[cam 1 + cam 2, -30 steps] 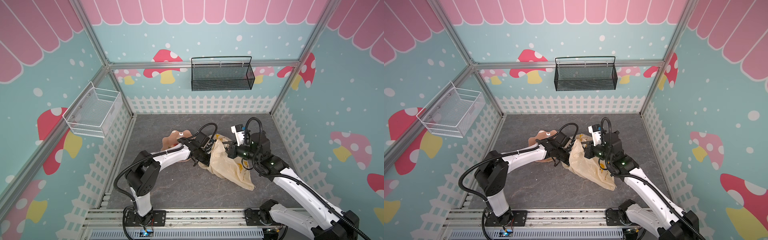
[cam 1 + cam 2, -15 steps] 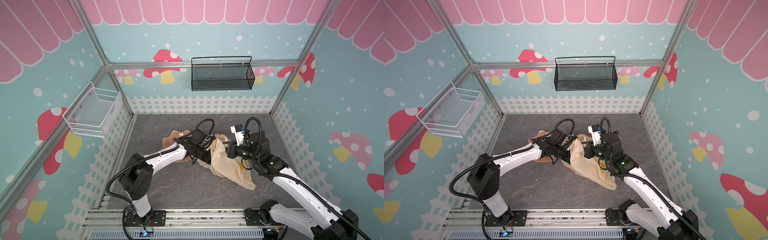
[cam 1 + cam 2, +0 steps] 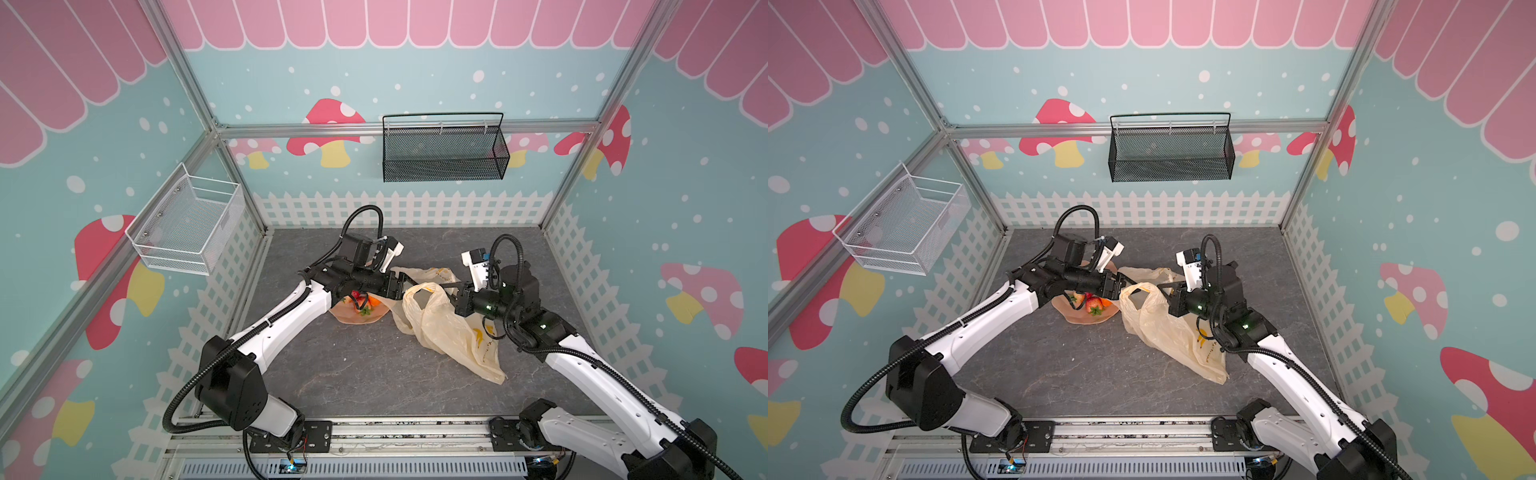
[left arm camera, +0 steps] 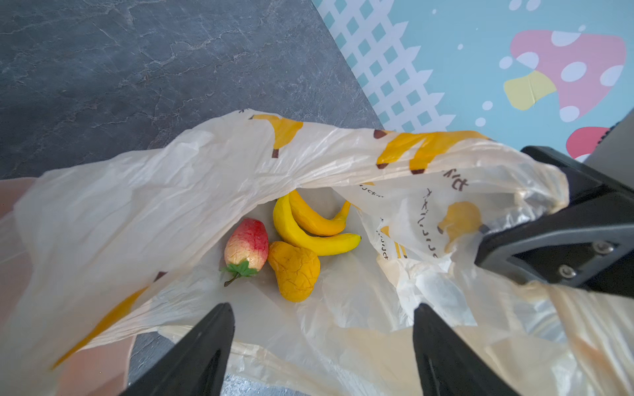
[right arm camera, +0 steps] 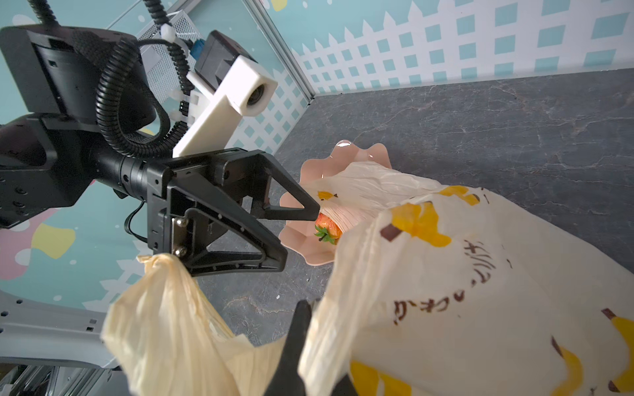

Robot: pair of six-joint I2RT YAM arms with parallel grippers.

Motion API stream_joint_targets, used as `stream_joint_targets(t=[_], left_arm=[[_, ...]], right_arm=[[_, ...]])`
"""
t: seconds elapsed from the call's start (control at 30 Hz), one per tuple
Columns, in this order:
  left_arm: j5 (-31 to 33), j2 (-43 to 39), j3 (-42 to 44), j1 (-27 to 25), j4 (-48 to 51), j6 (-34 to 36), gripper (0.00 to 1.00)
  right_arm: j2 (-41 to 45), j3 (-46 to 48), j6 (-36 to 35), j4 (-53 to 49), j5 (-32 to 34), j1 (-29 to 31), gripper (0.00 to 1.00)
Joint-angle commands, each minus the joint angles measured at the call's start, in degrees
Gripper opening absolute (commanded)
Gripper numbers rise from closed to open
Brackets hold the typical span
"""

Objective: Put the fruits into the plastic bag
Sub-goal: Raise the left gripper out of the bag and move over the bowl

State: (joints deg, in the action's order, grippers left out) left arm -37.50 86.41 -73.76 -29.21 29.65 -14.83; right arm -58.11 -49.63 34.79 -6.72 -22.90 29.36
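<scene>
The plastic bag [image 3: 449,332] lies mouth-first toward the left gripper [image 4: 322,307], whose fingers stand wide and empty.
The right gripper [image 3: 451,287] pinches the rim opposite, and the bag's long axis trails under that arm. Only the left wrist view shows 2 bananas [image 4: 308,226] and 1 strawberry [image 4: 247,245] inside. Both top views show fruits [image 3: 356,296] on a pink dish [image 3: 353,319] beneath the left wrist.
</scene>
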Motion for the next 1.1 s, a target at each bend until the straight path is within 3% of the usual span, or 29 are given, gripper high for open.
stream_joint_targets(t=[0.0, 0.17, 0.4, 0.57, 0.7, 1.07], left_arm=[[1.62, 0.09, -1.84, 0.18, 8.22, 4.45, 0.82], [4.60, -3.79, 0.38, 4.60, 8.07, 1.74, 0.82], [1.38, -11.25, 5.99, 12.68, 2.83, -3.63, 0.82], [7.90, -12.18, 7.32, 18.00, 5.03, -7.62, 0.82], [16.73, -8.51, 4.02, 18.66, 12.99, -4.00, 0.82], [30.93, 6.46, -6.63, 18.42, 24.80, 10.80, 0.82]], right_arm=[[-0.16, -0.47, 0.39, 0.64, 0.74, 0.30, 0.00], [0.16, -0.53, 0.54, 0.31, 1.22, 0.34, 0.00], [0.10, -0.48, 0.64, 0.17, 1.74, 0.33, 0.00], [0.01, -0.77, 0.72, 0.13, 1.87, 0.31, 0.00], [-0.01, -1.18, 0.56, -0.22, 1.85, 0.27, 0.00], [0.01, -1.75, 0.17, -0.83, 1.71, 0.27, 0.00]])
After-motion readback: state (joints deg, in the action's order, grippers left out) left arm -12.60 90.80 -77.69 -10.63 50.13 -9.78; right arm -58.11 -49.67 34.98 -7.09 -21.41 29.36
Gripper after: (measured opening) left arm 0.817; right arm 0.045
